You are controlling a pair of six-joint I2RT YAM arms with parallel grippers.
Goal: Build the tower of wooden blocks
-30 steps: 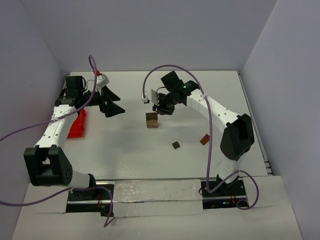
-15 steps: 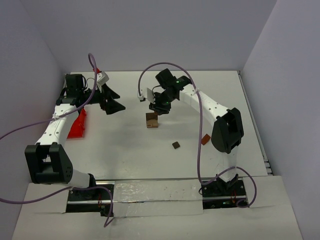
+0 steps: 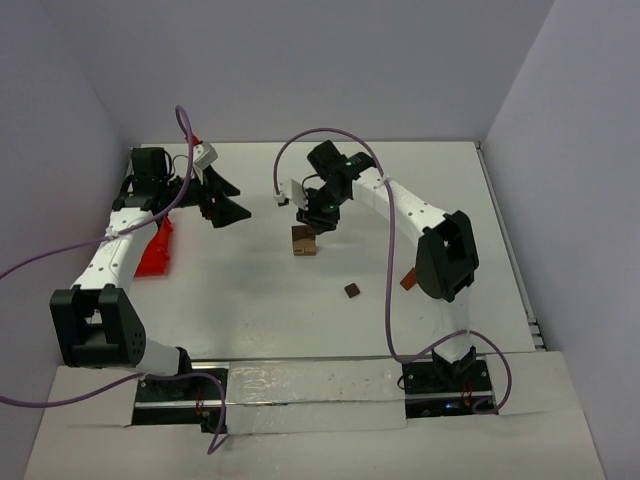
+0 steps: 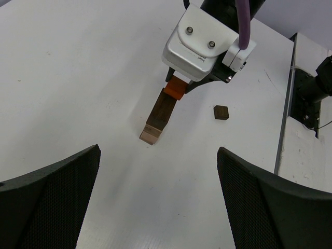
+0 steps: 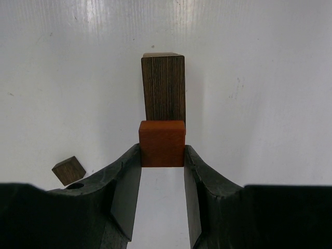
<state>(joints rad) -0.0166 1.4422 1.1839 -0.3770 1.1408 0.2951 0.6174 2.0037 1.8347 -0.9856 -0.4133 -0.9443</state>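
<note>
The tower stands mid-table: a dark brown block lying flat, its sides looking lighter. My right gripper is shut on a reddish-brown block and holds it at the right end of the dark brown block; I cannot tell if they touch. The reddish-brown block also shows in the left wrist view. My left gripper is open and empty, well to the left of the tower, its fingers wide apart.
A loose dark brown cube lies in front of the tower, also in the wrist views. A loose reddish-brown block lies by the right arm. A red plastic bin sits at the left edge.
My right gripper has shifted only slightly with the reddish-brown block, still over the tower, and its elbow has swung left. The left arm has barely moved.
</note>
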